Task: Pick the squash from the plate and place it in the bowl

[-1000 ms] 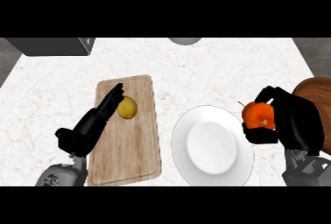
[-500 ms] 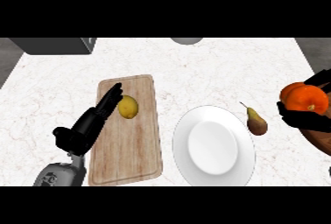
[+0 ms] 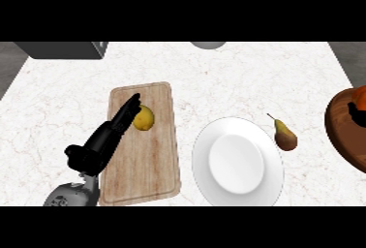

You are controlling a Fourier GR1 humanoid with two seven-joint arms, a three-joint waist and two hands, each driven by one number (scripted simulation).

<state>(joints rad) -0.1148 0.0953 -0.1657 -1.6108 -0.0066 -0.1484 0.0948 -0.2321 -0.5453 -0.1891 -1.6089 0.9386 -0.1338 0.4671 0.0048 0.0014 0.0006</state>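
Squash [image 3: 359, 100]: an orange thing at 3 o'clock, by the right hand, above the bowl [image 3: 342, 130]. It is cut off by the edge, so it is probably the squash.
Bowl: brown, at the right edge.
Right hand [image 3: 353, 109]: only a small dark bit shows by the squash. I cannot tell how it is set.
Plate [image 3: 238, 162]: white, at 5 o'clock.
Pear [image 3: 283, 136]: lies between plate and bowl.
Left hand [image 3: 107, 137]: at 8 o'clock on the wooden board [image 3: 152, 160], flat and straight, next to the lemon [image 3: 144, 117].
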